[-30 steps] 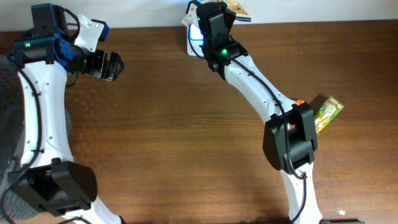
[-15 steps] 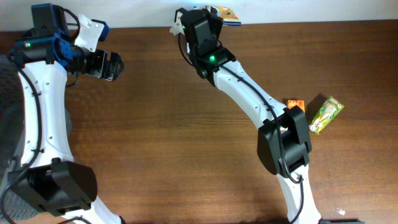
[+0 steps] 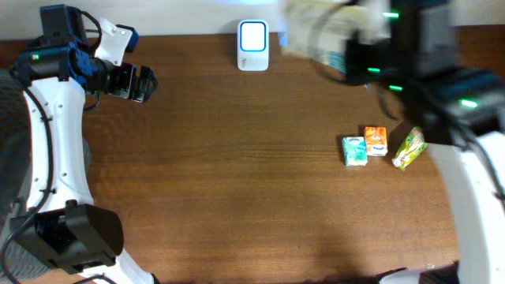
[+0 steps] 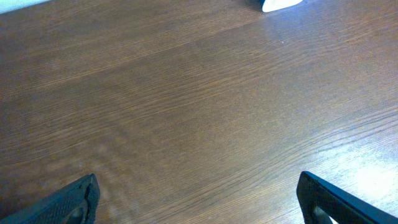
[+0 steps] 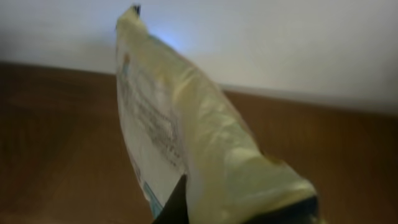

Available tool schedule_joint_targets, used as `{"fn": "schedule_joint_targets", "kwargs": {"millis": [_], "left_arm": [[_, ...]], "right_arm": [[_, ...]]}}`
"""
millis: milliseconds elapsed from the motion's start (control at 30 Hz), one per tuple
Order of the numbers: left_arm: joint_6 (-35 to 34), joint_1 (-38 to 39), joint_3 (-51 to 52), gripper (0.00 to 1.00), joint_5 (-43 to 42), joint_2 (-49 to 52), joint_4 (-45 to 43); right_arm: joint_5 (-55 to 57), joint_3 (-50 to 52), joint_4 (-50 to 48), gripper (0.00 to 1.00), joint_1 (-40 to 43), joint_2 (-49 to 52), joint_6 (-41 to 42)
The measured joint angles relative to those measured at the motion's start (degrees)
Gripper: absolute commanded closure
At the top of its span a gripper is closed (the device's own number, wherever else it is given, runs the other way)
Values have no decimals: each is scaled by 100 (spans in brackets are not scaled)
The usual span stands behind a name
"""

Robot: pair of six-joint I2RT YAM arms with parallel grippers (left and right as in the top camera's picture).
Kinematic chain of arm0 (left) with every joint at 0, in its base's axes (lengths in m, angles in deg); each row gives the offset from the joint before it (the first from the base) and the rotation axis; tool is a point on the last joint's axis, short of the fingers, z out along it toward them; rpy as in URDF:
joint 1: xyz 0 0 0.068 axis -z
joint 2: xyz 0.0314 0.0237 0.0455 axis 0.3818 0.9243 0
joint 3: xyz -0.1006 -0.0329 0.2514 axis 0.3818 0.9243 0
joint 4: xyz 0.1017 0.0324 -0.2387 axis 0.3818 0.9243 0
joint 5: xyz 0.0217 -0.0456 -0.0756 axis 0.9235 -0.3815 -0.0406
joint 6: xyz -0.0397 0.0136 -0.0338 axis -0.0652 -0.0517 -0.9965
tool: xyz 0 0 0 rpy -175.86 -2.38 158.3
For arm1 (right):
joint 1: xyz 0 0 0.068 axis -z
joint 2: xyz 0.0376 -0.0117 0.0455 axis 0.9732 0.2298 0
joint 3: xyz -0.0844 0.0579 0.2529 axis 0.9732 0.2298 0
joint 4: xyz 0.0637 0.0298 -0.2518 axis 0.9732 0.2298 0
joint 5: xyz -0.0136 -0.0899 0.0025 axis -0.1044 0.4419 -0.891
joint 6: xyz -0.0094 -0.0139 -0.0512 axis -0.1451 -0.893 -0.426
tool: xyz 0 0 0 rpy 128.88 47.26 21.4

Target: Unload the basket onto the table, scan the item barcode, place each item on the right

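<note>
Two jaws of my right gripper (image 5: pixel 233 214) clamp the base of the pale yellow packet (image 5: pixel 180 124), which stands up from them, just right of the scanner (image 3: pixel 253 46) at the far edge. My left gripper (image 3: pixel 139 82) hangs wide over the table (image 3: pixel 237 197).

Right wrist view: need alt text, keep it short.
A pale yellow packet, blurred, fills the frame, pinched at its lower end by the right gripper. Behind it, the brown table meets a white background.
</note>
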Motion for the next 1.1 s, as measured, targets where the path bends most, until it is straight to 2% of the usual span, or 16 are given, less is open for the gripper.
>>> {"fn": "schedule_joint_targets", "kwargs": {"millis": [33,133,233,333,367,400,467,500,533,633,700,767,800,867,933,1100], "left_arm": [[0,-2,0,1,0,0,-2],[0,-2,0,1,2,0,-4],[0,-2,0,1,2,0,0],[0,-2,0,1,2,0,-4],[0,-2,0,1,2,0,-4],[0,0,0,1,2,0,-4],[0,0,0,1,2,0,-2],[0,-2,0,1,0,0,-2],[0,-2,0,1,2,0,-2],[0,-2,0,1,2,0,-4],[0,-2,0,1,2,0,0],[0,0,0,1,2,0,-13],[0,0,0,1,0,0,-11],[0,-2,0,1,2,0,-2],[0,-2,0,1,2,0,-4],[0,-2,0,1,0,0,-2]], "right_arm": [[-140,-2,568,96,654,-48,442],[-400,225,1113,96,2070,313,1060],[-1095,1045,793,96,3097,903,1244],[-1458,2009,105,93,3453,1456,1252],[-1493,2216,-37,76,3499,1497,1257],[-1517,2332,-118,43,3552,1502,1263],[-1515,2330,-170,23,3644,1499,1311],[-1513,2330,-170,17,3659,1495,1285],[-1517,2321,-90,1,3657,1478,1285],[-1624,1847,433,1,3657,1032,1158],[-1665,1447,632,1,3517,269,1097],[-1727,1241,684,1,2743,-911,723],[-1746,1235,745,1,2087,-1410,492],[-1777,1228,813,1,1558,-1934,341],[-1808,1228,903,1,1279,-2216,289],[-1480,1224,1510,1,1261,-2376,85]]}}
